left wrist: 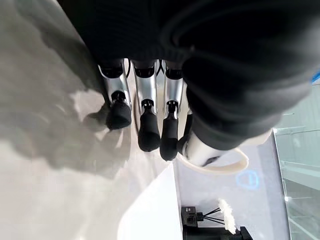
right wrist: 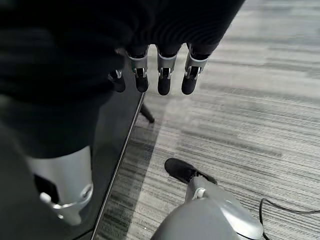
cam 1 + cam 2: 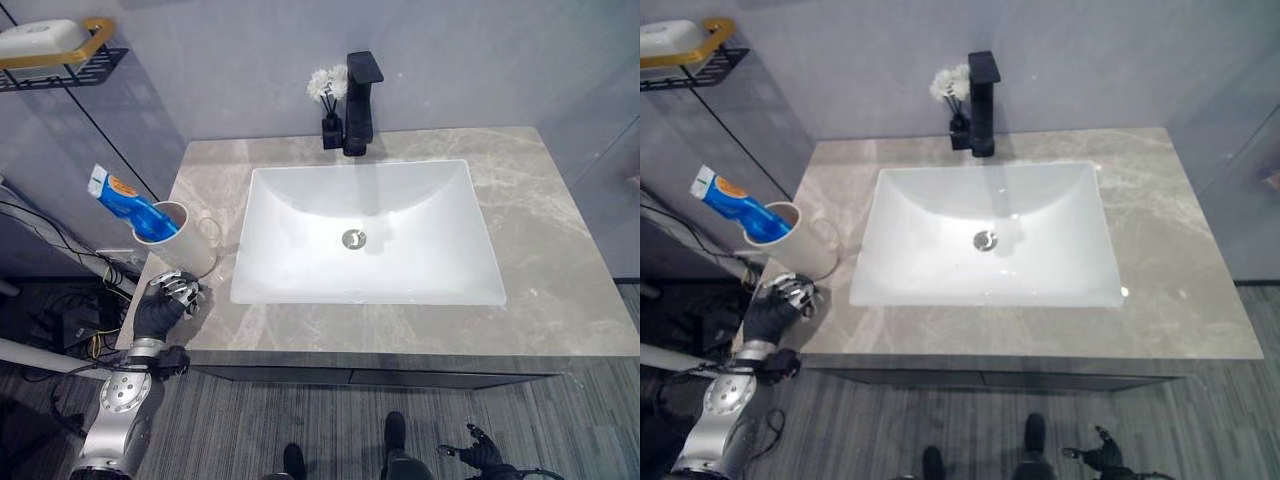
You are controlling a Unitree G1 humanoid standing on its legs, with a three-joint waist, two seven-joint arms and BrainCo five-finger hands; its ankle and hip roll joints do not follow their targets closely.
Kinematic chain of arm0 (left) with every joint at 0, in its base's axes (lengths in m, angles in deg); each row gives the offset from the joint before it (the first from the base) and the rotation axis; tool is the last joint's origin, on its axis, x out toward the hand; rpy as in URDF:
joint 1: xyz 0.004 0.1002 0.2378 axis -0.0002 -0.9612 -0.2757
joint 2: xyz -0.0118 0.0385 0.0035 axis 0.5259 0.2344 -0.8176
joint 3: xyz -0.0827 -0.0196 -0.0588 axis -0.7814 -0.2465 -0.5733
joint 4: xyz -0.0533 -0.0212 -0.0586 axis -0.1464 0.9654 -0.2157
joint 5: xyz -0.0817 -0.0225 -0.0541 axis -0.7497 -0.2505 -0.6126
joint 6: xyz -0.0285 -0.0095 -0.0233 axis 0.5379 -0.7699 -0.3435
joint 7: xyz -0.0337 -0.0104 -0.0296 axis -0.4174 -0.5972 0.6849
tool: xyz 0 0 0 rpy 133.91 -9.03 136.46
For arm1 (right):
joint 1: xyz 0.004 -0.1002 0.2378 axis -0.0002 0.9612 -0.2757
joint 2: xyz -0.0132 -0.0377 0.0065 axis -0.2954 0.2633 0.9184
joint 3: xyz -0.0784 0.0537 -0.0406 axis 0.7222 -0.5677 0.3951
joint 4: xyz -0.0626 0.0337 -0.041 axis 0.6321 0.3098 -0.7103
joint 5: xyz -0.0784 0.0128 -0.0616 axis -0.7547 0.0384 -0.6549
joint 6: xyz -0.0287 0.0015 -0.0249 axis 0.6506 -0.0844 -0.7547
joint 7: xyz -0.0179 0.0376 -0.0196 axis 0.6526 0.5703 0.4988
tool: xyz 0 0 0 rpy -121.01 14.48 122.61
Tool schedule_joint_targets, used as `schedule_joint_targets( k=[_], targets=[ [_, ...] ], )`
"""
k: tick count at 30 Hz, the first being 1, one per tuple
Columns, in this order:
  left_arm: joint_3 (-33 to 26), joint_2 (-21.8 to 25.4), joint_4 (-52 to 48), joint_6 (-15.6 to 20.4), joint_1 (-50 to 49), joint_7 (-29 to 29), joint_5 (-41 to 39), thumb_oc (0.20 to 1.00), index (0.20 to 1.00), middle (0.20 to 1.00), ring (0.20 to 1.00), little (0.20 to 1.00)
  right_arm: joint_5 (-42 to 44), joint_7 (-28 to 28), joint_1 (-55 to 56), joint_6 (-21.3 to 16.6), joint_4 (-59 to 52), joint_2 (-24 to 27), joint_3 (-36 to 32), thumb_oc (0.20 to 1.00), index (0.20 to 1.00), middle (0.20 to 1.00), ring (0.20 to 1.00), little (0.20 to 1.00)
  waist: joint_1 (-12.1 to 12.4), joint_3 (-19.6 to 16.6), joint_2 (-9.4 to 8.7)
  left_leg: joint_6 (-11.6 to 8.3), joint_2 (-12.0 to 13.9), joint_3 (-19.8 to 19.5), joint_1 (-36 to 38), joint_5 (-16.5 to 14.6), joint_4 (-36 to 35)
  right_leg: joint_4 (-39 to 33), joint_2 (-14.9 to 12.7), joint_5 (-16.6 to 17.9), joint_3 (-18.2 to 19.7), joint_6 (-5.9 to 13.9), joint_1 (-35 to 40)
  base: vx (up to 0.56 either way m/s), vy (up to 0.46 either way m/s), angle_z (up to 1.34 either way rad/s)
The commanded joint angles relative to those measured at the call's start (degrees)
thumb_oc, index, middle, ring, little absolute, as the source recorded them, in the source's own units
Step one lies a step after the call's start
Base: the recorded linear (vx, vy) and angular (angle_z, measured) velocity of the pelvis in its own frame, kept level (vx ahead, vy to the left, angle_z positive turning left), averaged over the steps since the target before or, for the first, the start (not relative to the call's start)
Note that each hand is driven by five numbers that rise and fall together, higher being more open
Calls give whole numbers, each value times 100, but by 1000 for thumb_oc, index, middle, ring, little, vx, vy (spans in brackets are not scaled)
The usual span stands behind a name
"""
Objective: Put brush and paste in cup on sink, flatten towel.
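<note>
Surface (image 3: 560,260): grey veined marble top, set against a pale grey wall at the back, with a dark cabinet front below its near edge. Sink (image 3: 300,270): white rectangular basin set in the middle of the surface, round metal drain (image 3: 354,239) at its centre, dry as far as I can see. Tap (image 3: 359,103): matt black, square-spouted, standing at the back edge behind the sink. Diffuser (image 3: 329,112): small black bottle with white flower-tipped sticks, just beside the tap on its left. Cup (image 3: 186,240): white, with a loop handle toward the sink, upright at the left end of the surface near the front edge. Paste (image 3: 130,205): blue tube with a white and orange end, standing slanted in the cup, its upper part leaning out past the left edge of the surface. A brush inside the cup I cannot make out. Left robot hand (image 3: 165,303): resting on the front left corner of the surface just before the cup, fingers loosely bent with dark tips down on the marble, gripping nothing. Right robot hand (image 2: 159,75): hanging low beside the cabinet over the floor, fingers straight and empty. Shelf (image 3: 62,62): black wire rack on the left wall, carrying a gold-edged tray with a white object. Floor (image 2: 260,110): grey striped planks.
</note>
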Motion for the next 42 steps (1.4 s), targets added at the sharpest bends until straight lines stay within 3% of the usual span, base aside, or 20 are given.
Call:
schedule_joint_targets(
  k=[1, 6, 11, 17, 21, 25, 26, 27, 28, 29, 30, 32, 34, 35, 38, 40, 42],
  targets=[
    [-166, 227, 80, 303, 464, -252, 22, 200, 200, 200, 200, 200, -97, -17, -272, -27, 80, 23, 90, 1000, 1000, 1000, 1000, 1000, -106, 189, -17, -118, 56, -281, -615, 559, 9, 43, -259, -195, -23, 311, 593, 0, 0, 0],
    [-126, 340, 456, 353, 1045, -507, 84, 200, 200, 200, 200, 200, -112, -1, -357, 8, 236, 63, 154, 1000, 1000, 1000, 1000, 1000, -154, 226, 14, -147, 78, -254, -687, 567, 9, 43, -248, -193, 3, 312, 503, 33, -26, -2],
    [287, 333, 711, 361, 1887, -800, 77, 200, 200, 200, 200, 200, -46, 58, -557, 54, 410, 77, 239, 1000, 1000, 1000, 1000, 1000, -226, 284, -10, -115, 67, -322, -673, 537, 9, 165, -238, -252, -36, 294, 539, 33, -10, 2],
    [285, 189, 132, 371, 1728, -687, 10, 200, 200, 200, 200, 200, 82, 75, -584, 113, 475, 30, 144, 1000, 1000, 1000, 1000, 1000, -204, 325, -132, 39, -73, -363, -465, 368, 9, 339, -365, -296, -37, 349, 660, 31, 58, 1],
    [230, 90, -450, 326, 1215, -290, -94, 200, 200, 200, 200, 200, -44, -34, -509, 220, 806, 42, -18, 1000, 1000, 1000, 1000, 1000, -36, 344, -292, 256, -391, -425, -390, 120, 362, 834, -754, -113, 8, 475, 742, 23, 170, 3],
    [184, 77, -682, 335, 957, -51, -160, 200, 200, 200, 200, 200, -201, -114, -402, 246, 891, 106, -118, 1000, 1000, 1000, 1000, 1000, 2, 355, -250, 382, -541, -512, -308, 113, 270, 1479, -940, 167, 107, 531, 526, 11, 186, 10],
    [154, 120, -726, 353, 912, -9, -105, 200, 200, 200, 200, 200, -169, -131, -389, 246, 891, 95, -163, 1000, 1000, 1000, 1000, 1000, 8, 390, -241, 403, -541, -512, -239, 146, 182, 1713, -903, 131, 110, 504, 403, -14, 213, 11],
    [154, 130, -701, 383, 942, -12, -67, 200, 200, 200, 200, 200, -135, -141, -349, 229, 899, 58, -160, 1000, 1000, 1000, 1000, 1000, -25, 422, -211, 423, -513, -523, -242, 165, 160, 1942, -668, -6, 216, 468, 306, -29, 148, 9],
    [192, 144, -615, 418, 1047, -8, -83, 200, 200, 200, 200, 200, -66, -150, -334, 207, 926, 5, -132, 1000, 1000, 1000, 1000, 1000, -103, 460, -185, 415, -479, -585, -227, 202, 131, 2037, -157, -491, 516, 288, 174, -26, 83, 3],
    [193, 144, -614, 418, 1048, -8, -83, 200, 200, 200, 200, 200, -66, -150, -334, 207, 926, 5, -132, 1000, 1000, 1000, 1000, 1000, -101, 457, -184, 414, -478, -584, -231, 202, 132, 2037, -156, -490, 517, 288, 170, 14, 98, 7],
    [235, 99, -545, 425, 1140, 17, -148, 200, 200, 200, 200, 200, 71, -195, -286, 162, 993, -79, -35, 1000, 1000, 1000, 1000, 1000, -143, 438, -157, 423, -544, -683, -228, 217, 87, 1986, 446, -927, 644, 89, -67, 45, 87, 24],
    [256, 95, -447, 451, 1232, -35, -100, 200, 200, 200, 200, 200, 135, -161, -263, 122, 1059, -123, 69, 1000, 1000, 1000, 1000, 1000, -182, 427, -185, 433, -656, -749, -168, 159, 55, 1772, 812, -956, 632, -98, -254, 136, 31, 47],
    [223, 12, -301, 450, 1343, -187, -134, 200, 200, 200, 200, 200, 168, -144, -157, 103, 1068, -193, 115, 1000, 1000, 1000, 1000, 1000, -286, 481, -269, 385, -757, -878, -138, -147, 641, 1544, 852, -965, 615, -194, -138, 193, -45, 42],
    [266, -64, -267, 462, 1342, -151, -155, 200, 200, 200, 200, 200, 222, -162, -196, 78, 1085, -151, 102, 1000, 1000, 1000, 1000, 1000, -360, 540, -307, 253, -831, -841, -325, -309, 1401, 1417, 940, -949, 793, -283, -20, 105, -13, 35],
    [179, -332, -370, 428, 1193, -9, -632, 200, 200, 200, 200, 200, 220, -137, -211, 105, 1297, -42, -18, 1000, 1000, 1000, 1000, 1000, -202, 649, -439, -142, -764, -736, -910, 42, 2959, 1158, 847, -998, 721, -435, 462, 91, -45, 19],
    [239, -333, -381, 398, 1258, -19, -681, 200, 200, 200, 200, 200, 212, -24, -228, 172, 1400, 21, -137, 1000, 1000, 1000, 1000, 1000, -197, 650, -456, -136, -324, -645, -1169, 206, 3140, 1040, 749, -1091, 632, -441, 700, 124, -10, 14],
    [201, -210, -386, 397, 1243, -43, -648, 200, 200, 200, 200, 200, 365, 53, -209, 185, 1369, 30, -292, 1000, 1000, 1000, 1000, 1000, -143, 603, -474, -21, -28, -674, -1247, 37, 2593, 917, 666, -1203, 696, -392, 934, 208, 101, 14]
  ],
)
